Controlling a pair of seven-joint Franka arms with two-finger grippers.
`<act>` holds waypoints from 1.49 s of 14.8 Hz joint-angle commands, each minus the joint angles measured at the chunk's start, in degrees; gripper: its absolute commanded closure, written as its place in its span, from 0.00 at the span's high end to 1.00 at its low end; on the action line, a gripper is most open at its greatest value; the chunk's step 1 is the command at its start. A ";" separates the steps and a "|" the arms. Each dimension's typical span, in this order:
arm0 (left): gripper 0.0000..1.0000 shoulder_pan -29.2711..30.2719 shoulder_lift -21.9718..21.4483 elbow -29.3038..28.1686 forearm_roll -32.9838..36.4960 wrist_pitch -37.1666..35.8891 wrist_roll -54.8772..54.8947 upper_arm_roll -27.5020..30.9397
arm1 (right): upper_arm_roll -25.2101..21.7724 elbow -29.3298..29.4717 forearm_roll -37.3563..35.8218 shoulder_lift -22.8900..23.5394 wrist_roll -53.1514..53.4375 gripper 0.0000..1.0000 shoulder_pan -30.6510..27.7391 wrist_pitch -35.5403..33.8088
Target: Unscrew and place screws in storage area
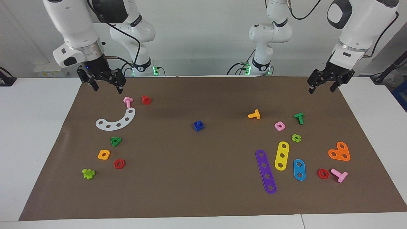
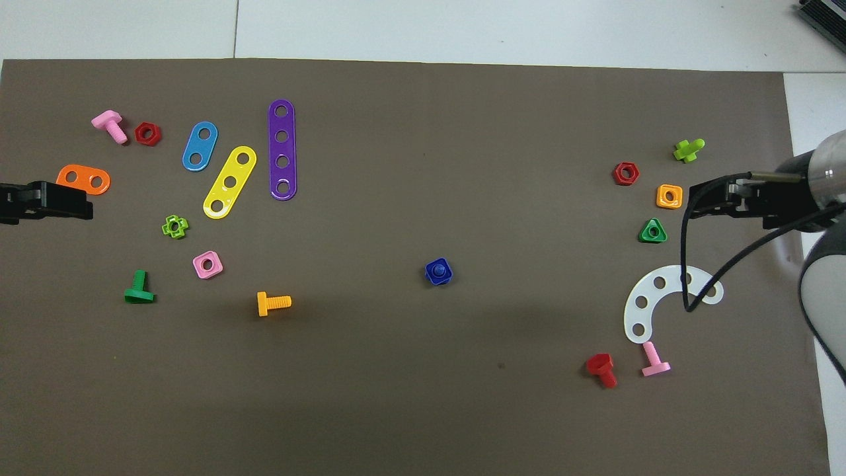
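Blue screw mid-mat, well apart from both jaws

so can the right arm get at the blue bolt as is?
Probably yes. The blue bolt sits mid-mat in its nut with bare mat all round; the right gripper hangs open, holding nothing, above the mat.

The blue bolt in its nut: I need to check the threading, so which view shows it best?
The facing view: the blue bolt is seen slantwise, standing up out of the blue nut. The overhead view shows only its round tip inside the nut.
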 commanded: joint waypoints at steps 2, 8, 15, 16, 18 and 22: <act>0.93 0.64 0.61 1.31 0.36 -0.51 0.71 -0.55 | 0.36 -0.46 0.39 -0.96 0.18 1.00 -0.58 -0.88; 0.85 -0.94 -0.35 -2.46 -1.13 -0.42 -1.83 -1.52 | 0.36 -0.46 0.39 -0.96 0.18 1.00 -0.58 -0.88; 0.85 -16.56 2.62 -8.17 -2.46 7.74 -27.21 -1.52 | 0.36 -0.46 0.30 -0.96 0.18 1.00 -0.49 -0.88; 0.86 -18.85 4.20 -8.18 -2.46 9.15 -30.98 -1.52 | 0.36 -0.46 0.30 -0.96 0.18 1.00 -0.49 -0.88; 0.86 -24.64 7.89 -8.18 -2.54 13.88 -40.55 -1.52 | 0.36 -0.46 0.30 -0.96 0.18 1.00 -0.49 -0.88; 0.85 -31.42 9.75 -12.47 -6.13 23.20 -49.20 -1.52 | 0.27 -0.46 0.39 -0.96 0.26 1.00 -0.75 -0.88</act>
